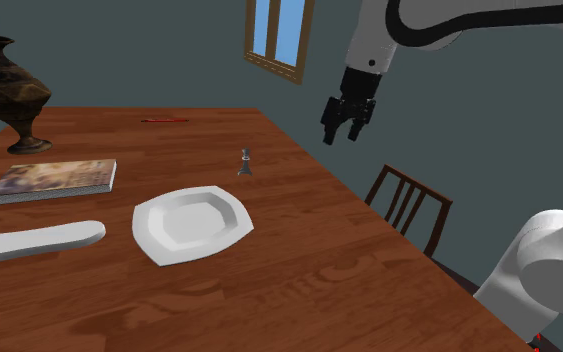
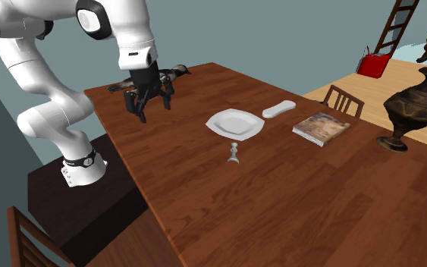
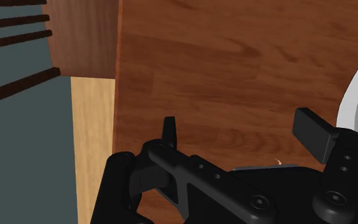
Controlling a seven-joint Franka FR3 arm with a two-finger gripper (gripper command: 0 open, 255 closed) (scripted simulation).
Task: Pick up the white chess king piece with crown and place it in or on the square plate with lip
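Grey-white chess king [image 1: 245,161] is being seen upright on wooden table [image 1: 319,270], near square plate [image 1: 154,240], not touching.

Gripper [image 1: 347,120] is being held high near table edge, well apart from king. Fingers [image 3: 169,130] are being shown spread wide, nothing between.

Risk being judged: slim piece being toppled by off-centre closing, or tipped on plate lip at release.

Book [image 1: 54,180], vase [image 1: 9,90] and white elongated object [image 1: 29,243] are being noted beyond plate. Path is not being obstructed.

A reddish-brown wooden tabletop [image 1: 319,270] carries a white square plate [image 1: 191,225], a small grey chess king [image 1: 245,162] upright near it, a book [image 1: 53,180], a dark urn [image 1: 11,95], a white elongated object [image 1: 29,242] and a thin red stick [image 1: 164,120].
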